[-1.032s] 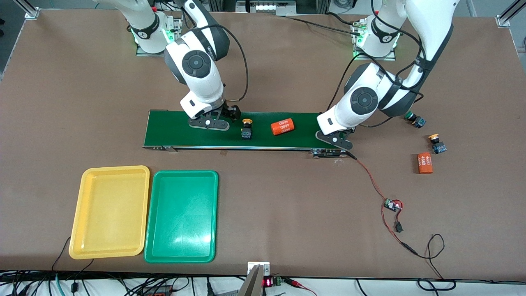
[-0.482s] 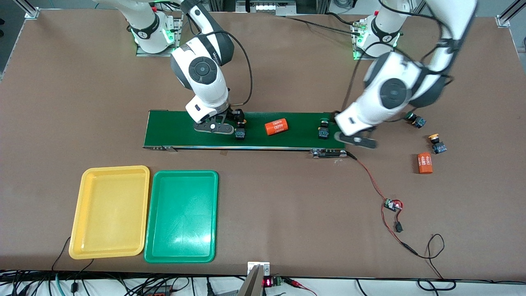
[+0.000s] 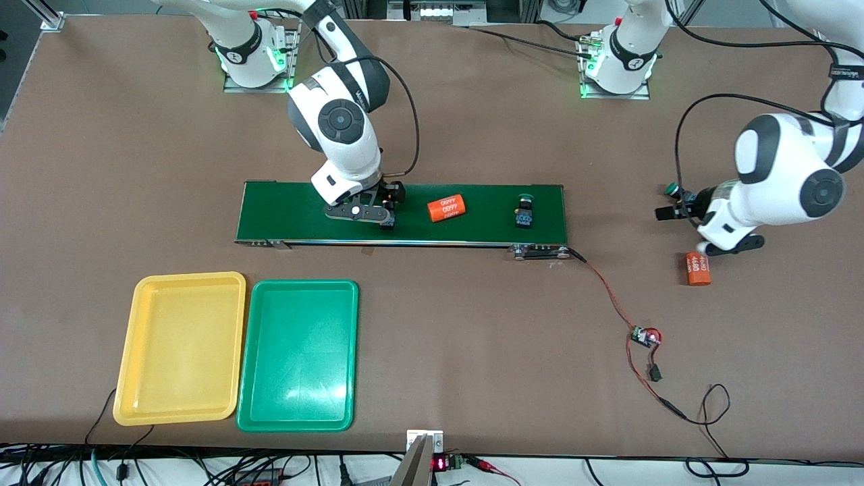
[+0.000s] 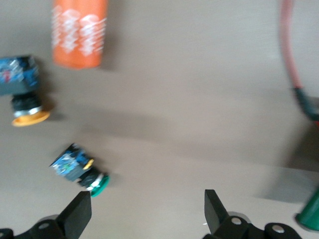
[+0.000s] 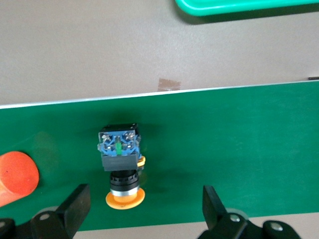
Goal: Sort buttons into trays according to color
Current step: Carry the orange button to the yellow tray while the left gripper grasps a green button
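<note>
My right gripper (image 5: 142, 211), open, straddles 1 yellow button (image 5: 121, 167) on the belt (image 3: 290, 212), frame centre, ready to grip. My left gripper (image 4: 147, 214), open, hovers by 1 green button (image 4: 79, 171), frame right, lining up.

Robotics lab: bench-mounted arms, conveyor belt (image 3: 304, 209)

A long dark-green conveyor belt (image 3: 304, 212) lies across the middle of the brown counter (image 3: 472, 351). On the belt rests an orange cylinder with white print (image 3: 447, 208), lying on its side. A second orange printed cylinder (image 3: 698, 268) lies on the bare counter toward the left arm's end (its lettering reads sideways). A thin red cable (image 3: 607, 290) runs from the belt's end to a small circuit board (image 3: 645, 336), nearer the front camera.
</note>
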You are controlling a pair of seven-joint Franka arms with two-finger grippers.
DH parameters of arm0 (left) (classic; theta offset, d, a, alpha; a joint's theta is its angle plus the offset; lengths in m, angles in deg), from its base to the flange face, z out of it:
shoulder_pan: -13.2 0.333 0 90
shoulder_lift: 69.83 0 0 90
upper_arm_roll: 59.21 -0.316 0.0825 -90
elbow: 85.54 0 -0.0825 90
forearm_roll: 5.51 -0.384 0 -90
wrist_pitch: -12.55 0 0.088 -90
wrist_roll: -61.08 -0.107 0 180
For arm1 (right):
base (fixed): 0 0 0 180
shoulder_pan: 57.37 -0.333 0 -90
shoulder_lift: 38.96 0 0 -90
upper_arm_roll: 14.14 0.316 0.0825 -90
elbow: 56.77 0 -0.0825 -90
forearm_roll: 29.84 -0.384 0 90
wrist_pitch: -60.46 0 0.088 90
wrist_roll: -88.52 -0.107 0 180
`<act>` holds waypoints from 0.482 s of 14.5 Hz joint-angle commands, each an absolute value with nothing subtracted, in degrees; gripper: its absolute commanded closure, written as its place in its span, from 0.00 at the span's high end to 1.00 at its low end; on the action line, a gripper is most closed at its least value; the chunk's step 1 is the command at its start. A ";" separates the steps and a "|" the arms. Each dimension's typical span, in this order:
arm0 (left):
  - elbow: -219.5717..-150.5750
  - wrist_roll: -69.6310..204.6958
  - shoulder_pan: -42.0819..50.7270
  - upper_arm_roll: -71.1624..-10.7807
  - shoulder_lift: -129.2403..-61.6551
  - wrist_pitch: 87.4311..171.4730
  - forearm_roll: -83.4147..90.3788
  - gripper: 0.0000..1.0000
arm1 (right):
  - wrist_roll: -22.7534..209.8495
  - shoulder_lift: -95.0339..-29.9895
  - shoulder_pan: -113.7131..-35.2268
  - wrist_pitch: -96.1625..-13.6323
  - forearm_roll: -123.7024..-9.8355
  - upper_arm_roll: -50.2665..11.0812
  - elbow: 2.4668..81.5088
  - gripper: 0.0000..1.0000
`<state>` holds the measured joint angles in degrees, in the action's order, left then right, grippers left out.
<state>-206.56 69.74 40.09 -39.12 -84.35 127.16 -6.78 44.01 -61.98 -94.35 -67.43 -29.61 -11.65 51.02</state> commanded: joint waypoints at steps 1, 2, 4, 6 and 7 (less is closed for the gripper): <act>-210.42 71.79 42.97 -38.82 -83.27 128.30 -5.59 1.00 | 43.69 -64.09 -95.60 -68.82 -29.66 -11.86 49.75 1.00; -211.13 74.24 44.47 -38.82 -83.36 128.74 -6.64 1.00 | 43.69 -64.71 -95.78 -69.09 -29.57 -11.95 49.75 1.00; -212.27 79.60 46.06 -38.82 -83.89 128.83 -8.49 1.00 | 43.69 -65.59 -96.31 -70.05 -29.48 -11.95 49.75 0.96; -212.63 83.13 46.85 -38.82 -84.76 129.01 -12.86 1.00 | 44.04 -66.20 -96.57 -70.50 -29.40 -11.95 49.75 0.82; -212.63 83.84 47.21 -38.82 -85.29 130.40 -14.98 1.00 | 44.13 -66.21 -96.66 -70.67 -28.96 -11.95 49.75 0.77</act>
